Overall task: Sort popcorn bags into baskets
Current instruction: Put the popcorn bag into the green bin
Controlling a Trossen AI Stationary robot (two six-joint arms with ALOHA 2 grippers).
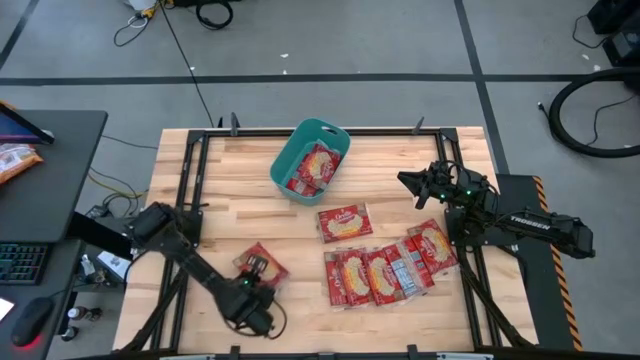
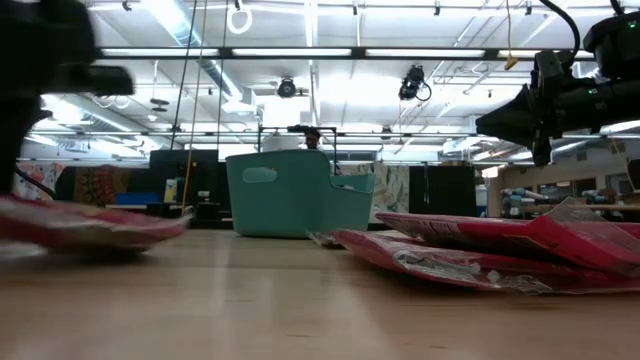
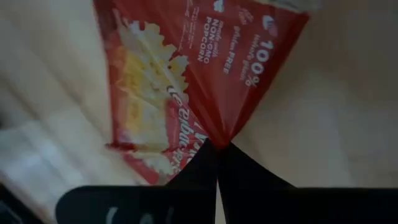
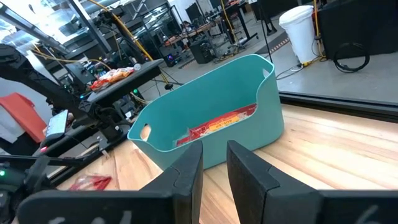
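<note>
Popcorn bags, flat red foil packets with a cream-yellow centre panel printed with popcorn, lie in several places around the teal-green plastic basket (image 1: 308,160), a rectangular tub with rounded corners and a thick rim. The basket stands near the table's far edge, turned at a slant, and already holds packets (image 1: 314,168), red showing inside it. Just in front of the basket one packet (image 1: 345,223) lies alone and flat. Beyond that, towards the near edge, a row of overlapping packets (image 1: 385,268) fans out, its end nearest the right arm. Well away from the basket, near the front corner on the left arm's side, a single packet (image 1: 262,265) is held just off the wood; white lettering shows on its red edge in the left wrist view.

The left hand (image 1: 250,284) is at that single packet, its dark fingers (image 3: 205,163) pressed together and pinching the packet's crimped red edge. The right hand (image 1: 412,183) hovers above the table to the side of the basket, pointing at it, its fingers (image 4: 189,171) a narrow gap apart with nothing between them.

The table (image 1: 220,190) is pale wooden butcher-block, framed by black metal rails. Beside it stands a dark desk (image 1: 50,170) with an orange snack bag (image 1: 15,160). Around is grey floor with cables, and the low view shows a bright workshop with ceiling lights behind the basket.
</note>
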